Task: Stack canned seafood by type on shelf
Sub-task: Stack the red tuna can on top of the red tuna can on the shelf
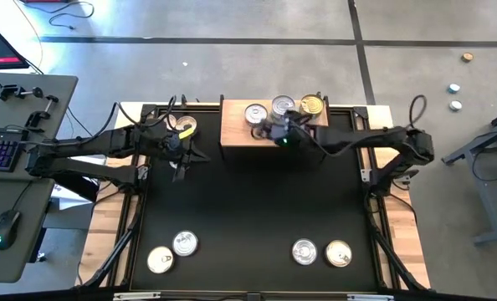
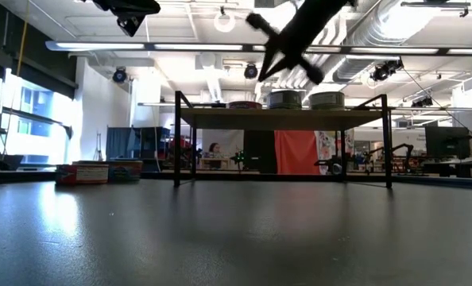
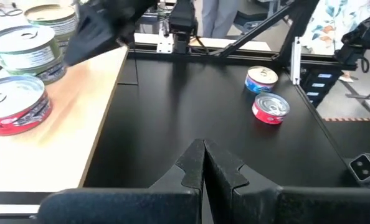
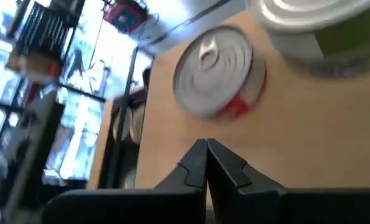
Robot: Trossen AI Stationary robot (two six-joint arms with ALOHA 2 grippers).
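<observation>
The canned seafood (image 1: 284, 109) sits three across on the shelf (image 1: 236, 127). My right hand (image 1: 279, 134) hovers there — clenched, empty. My left hand (image 1: 179, 167) is clenched too — over the surface (image 1: 257, 209).

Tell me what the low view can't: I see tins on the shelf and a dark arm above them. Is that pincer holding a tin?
Observer: No. The right pincer is shut on nothing, over the shelf, with a red-labelled tin just ahead of it.
Operator: How many tins are off the shelf?
Observer: The high view shows six: four near the front edge of the black mat, at and, plus two tins left of the shelf.
Operator: And the other arm?
Observer: The left pincer is shut and empty, over the mat beside the shelf's left end.
</observation>
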